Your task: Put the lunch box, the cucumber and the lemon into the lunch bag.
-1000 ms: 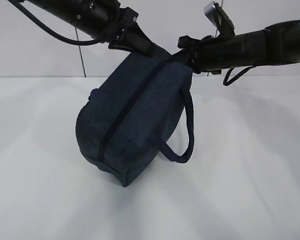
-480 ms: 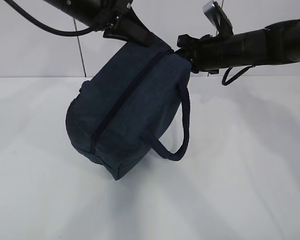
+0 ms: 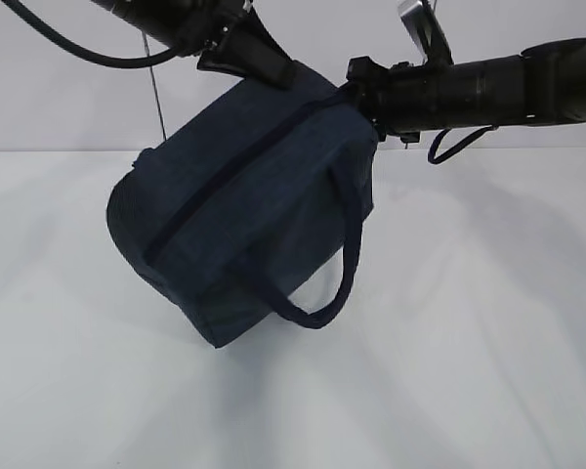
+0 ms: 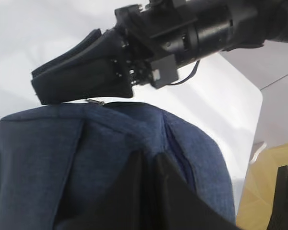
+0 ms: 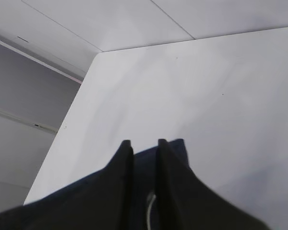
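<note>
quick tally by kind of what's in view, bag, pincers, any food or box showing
lunch bag: 1, dark navy, zipper closed, held up off the white table
pincers: 2, left pincer and right pincer, both at the bag's top
cucumber, lemon, lunch box: 0 in view
total: 3

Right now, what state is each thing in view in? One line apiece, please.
lunch bag: zipped shut, tilted, lifted off the table, handle loop hanging.
left gripper: shut on the bag's top edge.
right gripper: at the bag's upper corner by the zipper end; jaws slightly apart, grip unclear.
</note>
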Tool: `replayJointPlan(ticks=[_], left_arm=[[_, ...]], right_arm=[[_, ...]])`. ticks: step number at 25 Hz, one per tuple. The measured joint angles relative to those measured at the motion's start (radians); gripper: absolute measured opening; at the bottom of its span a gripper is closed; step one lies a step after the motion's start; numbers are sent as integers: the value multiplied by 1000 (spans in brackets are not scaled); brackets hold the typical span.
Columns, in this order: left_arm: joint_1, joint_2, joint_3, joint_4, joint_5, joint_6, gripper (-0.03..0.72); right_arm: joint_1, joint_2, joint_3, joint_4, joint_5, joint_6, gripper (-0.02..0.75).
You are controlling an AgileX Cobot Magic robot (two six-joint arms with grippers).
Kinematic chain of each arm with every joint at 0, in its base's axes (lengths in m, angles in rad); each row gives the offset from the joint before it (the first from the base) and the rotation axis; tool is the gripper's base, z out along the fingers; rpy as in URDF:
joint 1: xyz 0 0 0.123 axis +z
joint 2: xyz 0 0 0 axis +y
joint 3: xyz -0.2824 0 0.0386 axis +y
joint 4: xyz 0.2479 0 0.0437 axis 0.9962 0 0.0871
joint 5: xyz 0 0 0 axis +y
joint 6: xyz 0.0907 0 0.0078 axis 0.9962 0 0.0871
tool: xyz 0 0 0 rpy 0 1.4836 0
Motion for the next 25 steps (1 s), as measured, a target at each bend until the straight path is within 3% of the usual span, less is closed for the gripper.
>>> replayJointPlan(ticks=[4, 7, 17, 25], left_arm=[[0, 0, 0, 30, 2, -15, 14], [0, 0, 0, 40, 2, -24, 14], [0, 23, 0, 85, -29, -88, 14], [0, 98, -4, 93, -103, -103, 14]], right_arm=[[-1, 0, 0, 2, 8, -2, 428], [-1, -23, 0, 3, 8, -19, 507], [-1, -129, 0, -16, 11, -46, 528], [-1, -180, 0, -202, 23, -33, 529]])
